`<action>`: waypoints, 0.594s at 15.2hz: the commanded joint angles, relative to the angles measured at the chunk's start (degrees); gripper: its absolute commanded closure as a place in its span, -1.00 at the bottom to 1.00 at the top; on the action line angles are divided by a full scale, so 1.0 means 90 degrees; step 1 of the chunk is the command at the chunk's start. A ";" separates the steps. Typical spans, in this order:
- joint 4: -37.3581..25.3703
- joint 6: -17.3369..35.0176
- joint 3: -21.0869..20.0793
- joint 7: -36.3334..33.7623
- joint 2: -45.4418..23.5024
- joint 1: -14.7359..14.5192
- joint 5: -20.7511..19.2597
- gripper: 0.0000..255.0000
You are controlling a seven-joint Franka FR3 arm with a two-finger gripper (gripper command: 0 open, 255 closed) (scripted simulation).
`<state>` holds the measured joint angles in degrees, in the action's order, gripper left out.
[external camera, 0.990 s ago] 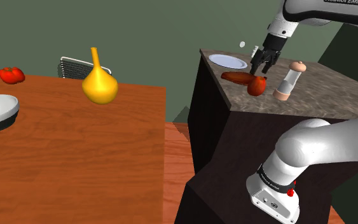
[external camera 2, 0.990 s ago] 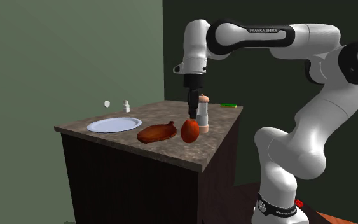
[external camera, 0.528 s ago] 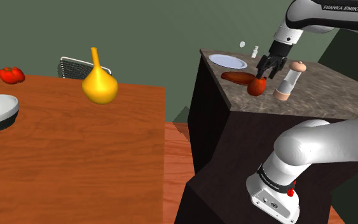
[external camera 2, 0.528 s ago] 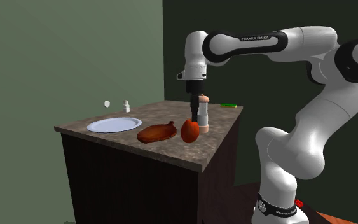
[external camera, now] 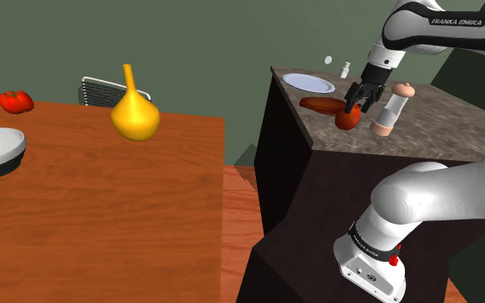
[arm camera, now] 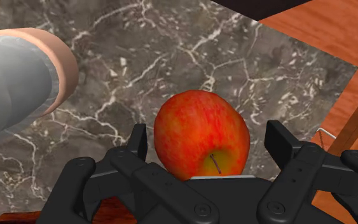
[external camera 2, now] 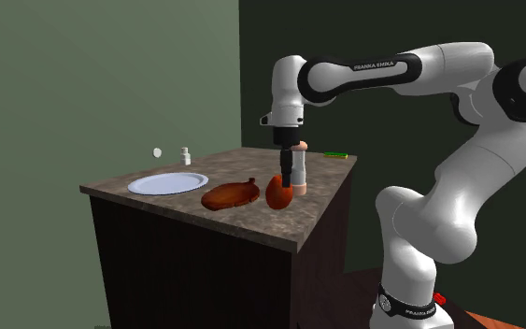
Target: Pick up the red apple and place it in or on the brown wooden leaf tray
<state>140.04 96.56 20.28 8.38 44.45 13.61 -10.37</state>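
The claw (arm camera: pixel 209 137), spread wide, straddles the red apple (arm camera: pixel 196 137), so it's the grasp step: close up next, then lift across to the leaf tray (external camera: pixel 320 105).

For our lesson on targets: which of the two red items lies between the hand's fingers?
The apple on the stone counter; the other red item sits far off on the wooden table.

A black gripper (external camera 2: pixel 287 180) hangs at the top of a red apple (external camera 2: pixel 276 194) on a dark marble counter (external camera 2: pixel 251 222). A brown leaf tray (external camera 2: pixel 228 196) lies just beside the apple, a white plate (external camera 2: pixel 167 183) beyond it.
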 commanded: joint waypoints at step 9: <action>-0.0003 -0.0001 0.0000 0.0000 -0.0001 0.0000 0.0000 1.00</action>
<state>139.94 96.56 20.28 8.39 44.48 13.61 -10.37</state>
